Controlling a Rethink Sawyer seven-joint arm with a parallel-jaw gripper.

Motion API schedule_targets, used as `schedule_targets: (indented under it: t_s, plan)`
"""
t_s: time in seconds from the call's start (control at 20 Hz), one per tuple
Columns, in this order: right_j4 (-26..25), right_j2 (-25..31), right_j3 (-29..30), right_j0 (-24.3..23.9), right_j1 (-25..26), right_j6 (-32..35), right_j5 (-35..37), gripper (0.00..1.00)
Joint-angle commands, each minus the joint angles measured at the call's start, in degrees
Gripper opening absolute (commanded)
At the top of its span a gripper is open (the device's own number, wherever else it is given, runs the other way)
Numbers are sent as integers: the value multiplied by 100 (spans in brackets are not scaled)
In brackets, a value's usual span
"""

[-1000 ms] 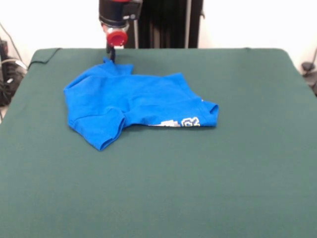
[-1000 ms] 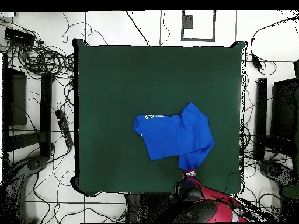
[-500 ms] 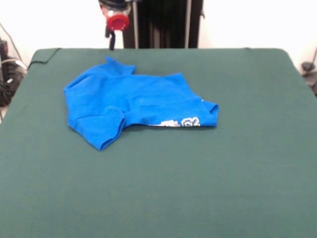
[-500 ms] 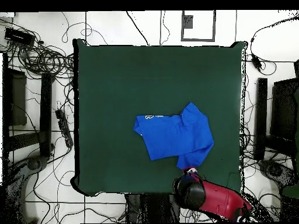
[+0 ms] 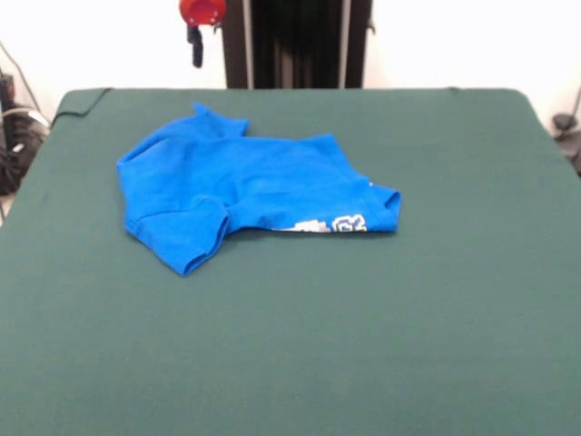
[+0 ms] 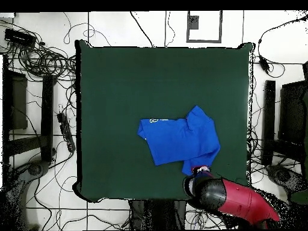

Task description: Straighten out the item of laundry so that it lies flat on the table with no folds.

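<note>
The item of laundry (image 5: 245, 186), a bright blue T-shirt, lies crumpled on the table (image 5: 408, 318), left of centre. Part of it is folded over itself, so only a strip of white lettering (image 5: 331, 223) shows along its near edge. One sleeve (image 5: 186, 241) sticks out toward the front left. My gripper (image 5: 195, 50) hangs high above the table's far edge, past the shirt's far corner, with nothing in it. From overhead the shirt (image 6: 180, 140) lies right of centre and the gripper (image 6: 200, 171) sits just beyond its lower edge, at the end of the red arm (image 6: 240, 201).
The black pedestal column (image 5: 300, 41) stands behind the table's far edge. The table cover is rucked up at the far left corner (image 5: 82, 95). Cables (image 6: 42, 57) and dark equipment (image 6: 18, 99) lie on the floor around the table.
The gripper has lifted from the shirt's far corner up to the top of the front view. Seen from overhead, the arm has swung to the right. The shirt has not moved.
</note>
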Motion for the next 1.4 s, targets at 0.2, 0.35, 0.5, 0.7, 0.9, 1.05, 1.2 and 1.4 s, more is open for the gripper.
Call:
schedule_targets:
  t_s: [0.2, 0.35, 0.5, 0.7, 0.9, 1.05, 1.2, 1.4]
  plan:
    - [226, 1331, -511, 264, 123, -249, -282, 100]
    - [153, 1255, -730, 472, 213, -63, -392, 100]
    - [165, 1206, -969, 658, 298, 46, -412, 100]
    - [257, 1087, -1391, 948, 466, 185, -286, 100]
    - [395, 1099, -1820, 1134, 658, 235, -43, 100]
    - [496, 1202, -1976, 1139, 732, 161, 68, 100]
    - [632, 1226, -2141, 1222, 809, 161, 182, 100]
    - [1020, 1587, -2055, 1064, 826, 133, 155, 100]
